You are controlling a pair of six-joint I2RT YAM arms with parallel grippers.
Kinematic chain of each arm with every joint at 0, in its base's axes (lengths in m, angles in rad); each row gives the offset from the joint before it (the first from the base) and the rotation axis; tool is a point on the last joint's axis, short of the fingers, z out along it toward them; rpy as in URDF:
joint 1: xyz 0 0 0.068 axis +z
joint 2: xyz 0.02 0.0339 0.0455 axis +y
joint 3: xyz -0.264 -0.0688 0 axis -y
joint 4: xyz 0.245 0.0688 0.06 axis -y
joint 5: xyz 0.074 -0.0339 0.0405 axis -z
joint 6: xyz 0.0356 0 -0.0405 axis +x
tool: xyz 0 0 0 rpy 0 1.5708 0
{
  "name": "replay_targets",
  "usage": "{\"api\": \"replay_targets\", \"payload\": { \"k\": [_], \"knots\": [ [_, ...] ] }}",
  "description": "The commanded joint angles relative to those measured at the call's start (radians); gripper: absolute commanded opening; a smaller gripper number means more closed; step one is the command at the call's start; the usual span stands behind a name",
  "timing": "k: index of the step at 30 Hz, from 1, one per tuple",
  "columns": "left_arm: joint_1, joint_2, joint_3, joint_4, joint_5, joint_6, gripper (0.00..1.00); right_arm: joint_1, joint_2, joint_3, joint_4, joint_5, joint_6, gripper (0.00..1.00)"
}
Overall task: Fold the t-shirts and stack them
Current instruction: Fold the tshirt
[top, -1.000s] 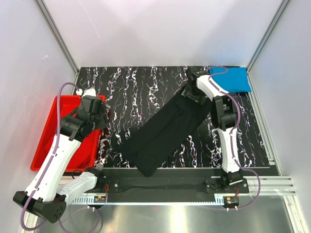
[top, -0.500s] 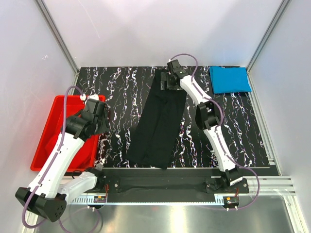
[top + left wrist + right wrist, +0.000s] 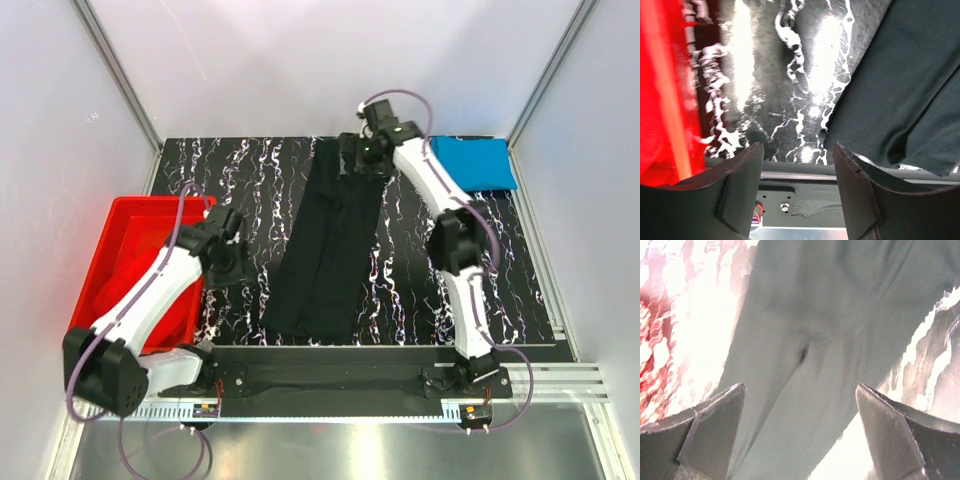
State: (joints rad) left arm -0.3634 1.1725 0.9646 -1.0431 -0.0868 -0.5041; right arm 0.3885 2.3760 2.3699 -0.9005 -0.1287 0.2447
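The black t-shirt [image 3: 330,240] lies as a long folded strip running from the back of the table toward the front edge. My right gripper [image 3: 352,163] hovers open over its far end. In the right wrist view the black t-shirt [image 3: 815,335] fills the space below the right gripper [image 3: 800,390], with nothing between the fingers. My left gripper [image 3: 228,262] is open beside the strip's left edge. In the left wrist view the left gripper [image 3: 797,150] is empty, with the black t-shirt [image 3: 905,90] to its right. The blue t-shirt [image 3: 474,165] lies folded at the back right. Red fabric [image 3: 122,290] sits in the tub.
A red plastic tub [image 3: 110,215] stands at the left edge of the table, and its wall [image 3: 665,100] is close to the left gripper's left side. The marbled black tabletop [image 3: 250,190] ends in a metal rail [image 3: 330,360] at the front. White walls enclose the sides and back.
The black t-shirt's far end swung left, so the strip now lies nearly straight. The right gripper is open above it. The left arm came off the tub toward the strip, jaws wider.
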Motion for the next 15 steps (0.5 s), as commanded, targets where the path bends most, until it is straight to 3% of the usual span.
{"api": "replay_targets", "payload": {
  "k": [1, 5, 8, 9, 12, 15],
  "knots": [
    [-0.006, 0.059, 0.013, 0.087, 0.103, 0.044, 0.63, 0.000, -0.283, -0.247, -0.110, -0.124, 0.024, 1.00],
    [-0.006, 0.124, 0.022, 0.115, 0.133, 0.042, 0.62, 0.035, -0.547, -0.640, -0.015, -0.204, 0.050, 0.95],
    [-0.011, 0.167, 0.016, 0.129, 0.170, 0.023, 0.62, 0.104, -0.665, -0.857, 0.029, -0.178, 0.071, 0.79],
    [-0.012, 0.174, 0.008, 0.129, 0.167, 0.015, 0.61, 0.133, -0.690, -0.947, 0.046, -0.186, 0.083, 0.60],
    [-0.012, 0.205, -0.020, 0.133, 0.168, 0.006, 0.61, 0.168, -0.768, -1.111, 0.089, -0.241, 0.139, 0.58],
    [-0.012, 0.223, -0.033, 0.137, 0.179, 0.006, 0.60, 0.223, -0.860, -1.291, 0.178, -0.331, 0.186, 0.65]
  ]
}}
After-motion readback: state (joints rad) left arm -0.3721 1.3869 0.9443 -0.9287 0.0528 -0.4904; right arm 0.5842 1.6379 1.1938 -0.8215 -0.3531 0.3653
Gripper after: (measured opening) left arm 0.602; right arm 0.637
